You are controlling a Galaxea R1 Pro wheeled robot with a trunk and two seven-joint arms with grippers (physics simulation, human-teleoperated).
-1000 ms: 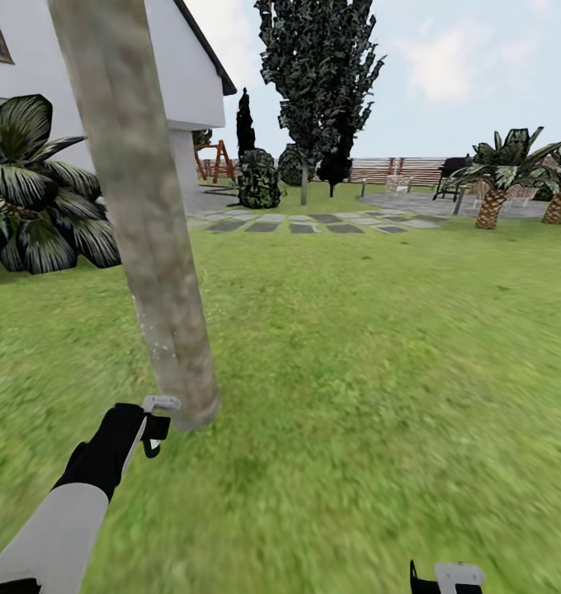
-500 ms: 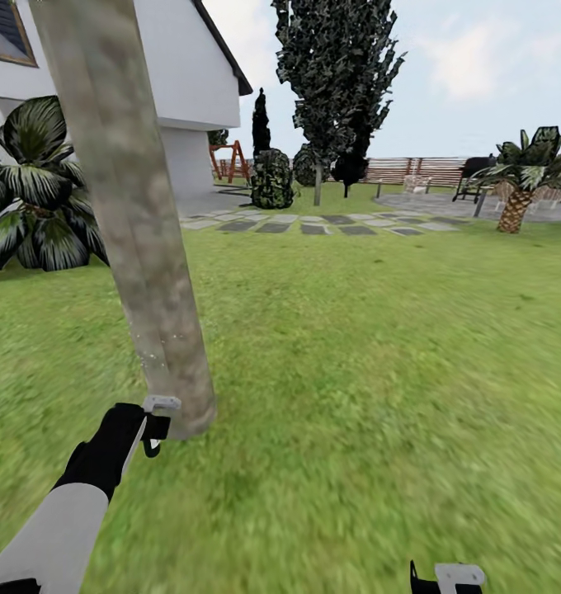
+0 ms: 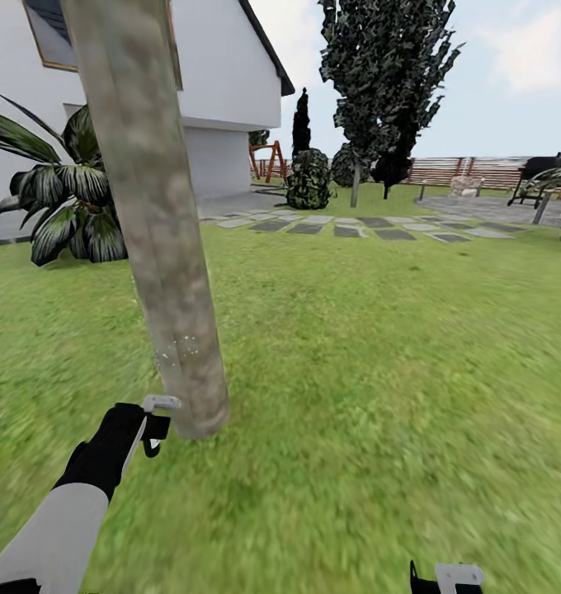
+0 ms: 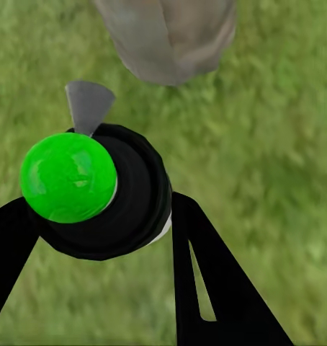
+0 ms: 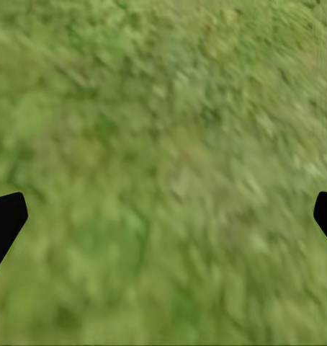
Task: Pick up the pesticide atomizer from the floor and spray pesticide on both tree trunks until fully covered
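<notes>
A thick mottled grey-tan tree trunk (image 3: pixel 153 223) rises close in front of me at the left, with a few tiny white pesticide specks (image 3: pixel 181 346) low on it. My left gripper (image 3: pixel 153 425) sits beside the trunk's base. In the left wrist view my left gripper (image 4: pixel 99 216) is shut on the pesticide atomizer (image 4: pixel 99 191), seen end-on as a black round body with a bright green cap. Its grey nozzle points at the trunk (image 4: pixel 171 36). The second tree (image 3: pixel 388 74) stands far back. My right gripper (image 5: pixel 163 216) hangs open over grass, also at the bottom edge (image 3: pixel 445 577).
Grass lawn (image 3: pixel 379 355) stretches ahead and right. A white house (image 3: pixel 223 74) and a broad-leaved plant (image 3: pixel 70 206) stand at the left. Grey stepping stones (image 3: pixel 355 227), dark shrubs (image 3: pixel 308 177) and a slatted fence (image 3: pixel 470 169) lie far back.
The head view has swung, shifting the house, plant and far tree rightward in the picture. Both arms keep their places in the view. White specks now show low on the near trunk.
</notes>
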